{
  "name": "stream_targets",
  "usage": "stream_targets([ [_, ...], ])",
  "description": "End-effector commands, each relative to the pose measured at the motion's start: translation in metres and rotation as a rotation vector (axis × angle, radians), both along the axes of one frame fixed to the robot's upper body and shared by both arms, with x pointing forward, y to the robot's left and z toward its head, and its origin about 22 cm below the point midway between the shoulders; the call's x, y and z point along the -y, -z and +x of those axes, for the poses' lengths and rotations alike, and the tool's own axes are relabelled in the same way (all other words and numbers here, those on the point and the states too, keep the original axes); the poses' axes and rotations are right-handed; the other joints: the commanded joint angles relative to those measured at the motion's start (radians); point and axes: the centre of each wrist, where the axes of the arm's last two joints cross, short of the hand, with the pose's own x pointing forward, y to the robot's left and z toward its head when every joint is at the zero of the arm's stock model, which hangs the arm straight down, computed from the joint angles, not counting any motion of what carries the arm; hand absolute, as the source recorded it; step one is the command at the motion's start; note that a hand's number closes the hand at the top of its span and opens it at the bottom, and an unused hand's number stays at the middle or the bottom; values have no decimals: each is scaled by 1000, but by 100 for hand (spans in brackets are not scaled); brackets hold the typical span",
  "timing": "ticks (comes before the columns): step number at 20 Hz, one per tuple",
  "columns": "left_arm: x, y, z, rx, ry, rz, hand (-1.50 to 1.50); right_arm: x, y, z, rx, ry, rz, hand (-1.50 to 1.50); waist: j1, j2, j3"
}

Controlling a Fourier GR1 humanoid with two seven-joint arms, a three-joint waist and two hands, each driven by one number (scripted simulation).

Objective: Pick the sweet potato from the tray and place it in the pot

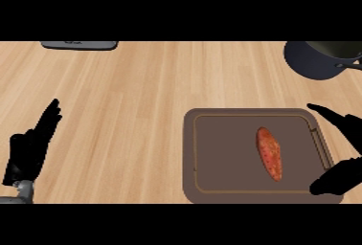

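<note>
On tray (pixel 212 158), sweet potato (pixel 268 153), pot (pixel 314 62) apart

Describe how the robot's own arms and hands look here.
Both hands are plain black, with slender tapering fingers and a thumb. The left hand joins a grey forearm stub at the lower edge. The right hand shows no forearm. No cables or markings visible.

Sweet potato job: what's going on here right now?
The sweet potato lies untouched on the brown tray. The right hand is open at the tray's right edge, fingers and thumb spread beside the potato. The left hand rests open at far left. The pot waits at top right.
</note>
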Motion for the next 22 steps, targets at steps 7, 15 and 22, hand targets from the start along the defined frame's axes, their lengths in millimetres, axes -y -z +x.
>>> stream_targets([
  [7, 3, 3, -11, 5, -34, 11, 0, -48, 3, 48, -214, -73, -21, -150, -29, -7, 2],
  [15, -17, 1, -4, -12, -43, 1, 0, -58, 28, 63, -279, -70, -114, -150, -36, -7, 2],
  [22, -11, 5, -12, 6, -23, -12, 0, -83, 46, 78, -315, -73, -124, -150, -32, -7, 2],
])
